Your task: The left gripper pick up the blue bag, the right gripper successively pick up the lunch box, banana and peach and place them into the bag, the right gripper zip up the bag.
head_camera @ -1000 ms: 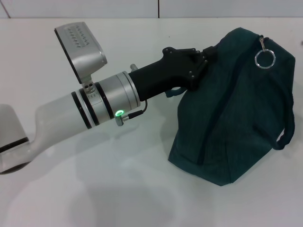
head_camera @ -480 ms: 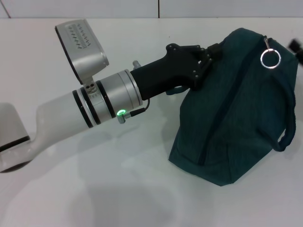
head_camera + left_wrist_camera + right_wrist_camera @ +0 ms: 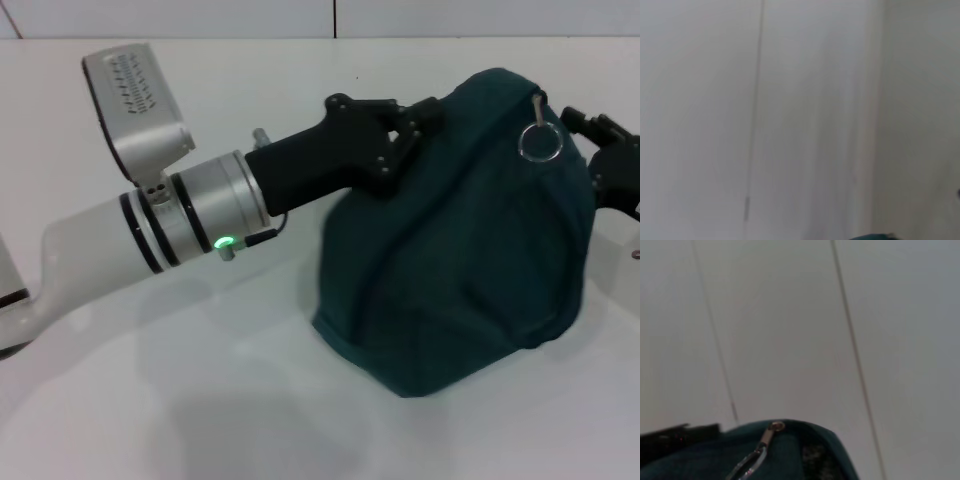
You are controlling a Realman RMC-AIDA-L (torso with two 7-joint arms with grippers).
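The dark blue-green bag [image 3: 460,260] stands bulging on the white table [image 3: 200,400]. My left gripper [image 3: 418,122] is shut on the bag's top left edge and holds it up. A metal zipper ring [image 3: 540,143] hangs at the bag's top right. My right gripper [image 3: 608,160] is at the right edge, close beside the ring and apart from it. The right wrist view shows the bag's top [image 3: 790,455] with the zipper pull [image 3: 765,437]. A sliver of the bag [image 3: 872,237] shows in the left wrist view. The lunch box, banana and peach are out of view.
My left arm [image 3: 180,210] reaches across the table from the left, with its wrist camera housing [image 3: 135,95] sticking up. A white wall [image 3: 330,18] runs behind the table's far edge.
My left arm has pulled back to the left with the bag, which now stands more upright. My right gripper has come into view from the right, near the zipper ring.
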